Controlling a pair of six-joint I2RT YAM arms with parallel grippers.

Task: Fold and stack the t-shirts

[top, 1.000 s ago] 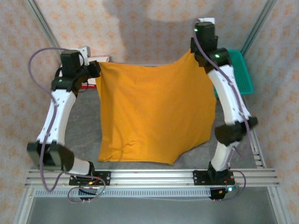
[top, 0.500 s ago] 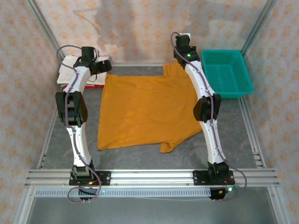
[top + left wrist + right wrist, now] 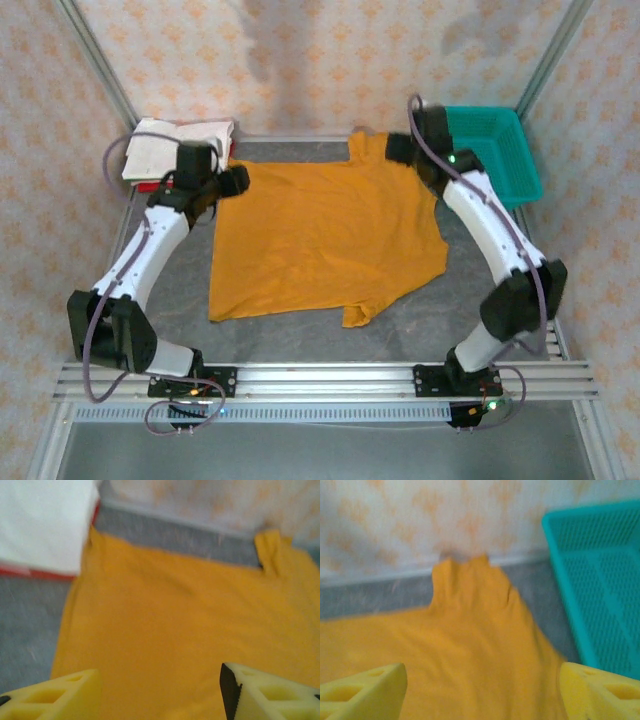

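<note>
The mustard-orange t-shirt (image 3: 325,235) lies spread flat on the grey table, plain side up, one sleeve at the far edge and one at the near edge. My left gripper (image 3: 237,180) hovers open over its far left corner; in the left wrist view the left gripper (image 3: 157,682) has only orange cloth (image 3: 175,610) below it and nothing between the fingers. My right gripper (image 3: 394,150) stands open above the far right part of the shirt; the right wrist view shows the right gripper (image 3: 482,682) over the shirt (image 3: 465,630). A folded white t-shirt (image 3: 180,140) lies on a red one (image 3: 35,573) at the far left.
A teal mesh basket (image 3: 495,150) stands at the far right corner, close beside the right arm, its wall (image 3: 570,610) near the shirt's edge. The back wall runs just beyond the shirt. Bare grey table (image 3: 170,290) lies left of the shirt and along the near edge.
Both grippers have opened and let go of the orange shirt, which hung lifted a second ago and now lies flat. Both arms have since drawn back a little from the far edge.
</note>
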